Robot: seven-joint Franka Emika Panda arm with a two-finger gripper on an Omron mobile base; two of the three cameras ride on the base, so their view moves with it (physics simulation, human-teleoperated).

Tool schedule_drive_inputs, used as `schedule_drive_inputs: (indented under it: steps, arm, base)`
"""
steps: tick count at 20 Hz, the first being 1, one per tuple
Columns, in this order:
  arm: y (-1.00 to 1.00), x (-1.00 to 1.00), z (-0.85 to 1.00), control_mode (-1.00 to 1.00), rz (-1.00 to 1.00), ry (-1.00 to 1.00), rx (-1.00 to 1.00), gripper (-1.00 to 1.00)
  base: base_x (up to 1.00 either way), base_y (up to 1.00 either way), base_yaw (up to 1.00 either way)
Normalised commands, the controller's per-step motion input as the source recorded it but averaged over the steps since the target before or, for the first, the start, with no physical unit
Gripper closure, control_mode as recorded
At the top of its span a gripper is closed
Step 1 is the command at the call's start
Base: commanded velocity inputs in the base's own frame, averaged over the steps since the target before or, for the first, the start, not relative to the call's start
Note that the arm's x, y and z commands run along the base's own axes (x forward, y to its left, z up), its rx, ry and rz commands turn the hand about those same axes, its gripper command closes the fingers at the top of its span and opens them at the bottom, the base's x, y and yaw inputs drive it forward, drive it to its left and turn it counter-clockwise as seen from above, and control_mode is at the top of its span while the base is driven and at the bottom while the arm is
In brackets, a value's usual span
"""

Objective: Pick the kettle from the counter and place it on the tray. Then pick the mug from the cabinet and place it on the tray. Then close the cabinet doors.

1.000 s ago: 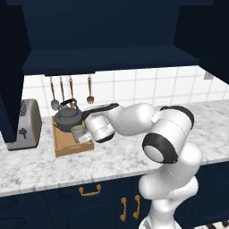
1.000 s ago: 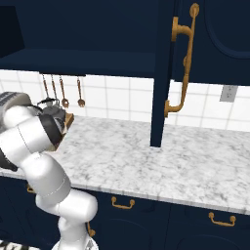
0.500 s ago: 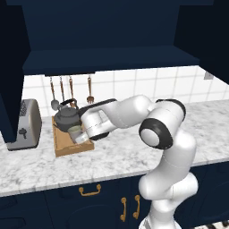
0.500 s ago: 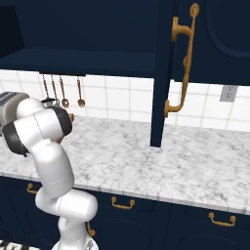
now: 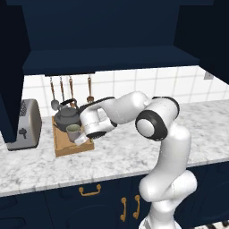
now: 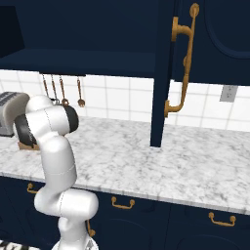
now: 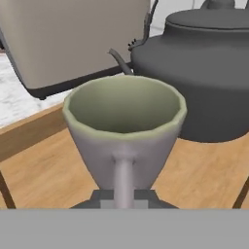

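Arm swung further left, jaws clamping grey-beige, green-lined mug (image 7: 124,133) by handle, over tray (image 5: 62,146), beside kettle (image 7: 204,73)

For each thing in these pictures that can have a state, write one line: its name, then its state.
kettle: upright on the tray, lid on.
mug: upright, empty, held by its handle over the tray.
tray: flat on the counter, beside the toaster.
cabinet doors: open.
end effector: shut on the mug's handle.
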Motion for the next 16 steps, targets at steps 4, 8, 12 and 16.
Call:
schedule_drive_inputs:
  steps: [4,8,12,16]
  arm:
    - [0.00,0.00,0.00,-1.00,0.05,0.00,0.00,-1.00]
    - [0.01,0.00,0.06,-1.00,0.03,0.00,0.00,-1.00]
    - [-0.06,0.00,0.14,-1.00,0.01,0.00,0.00,-1.00]
    - [-0.07,0.00,0.22,-1.00,0.01,0.00,0.00,-1.00]
  base:
    - [0.00,0.00,0.00]
    - [0.00,0.00,0.00]
    - [0.00,0.00,0.00]
    - [0.00,0.00,0.00]
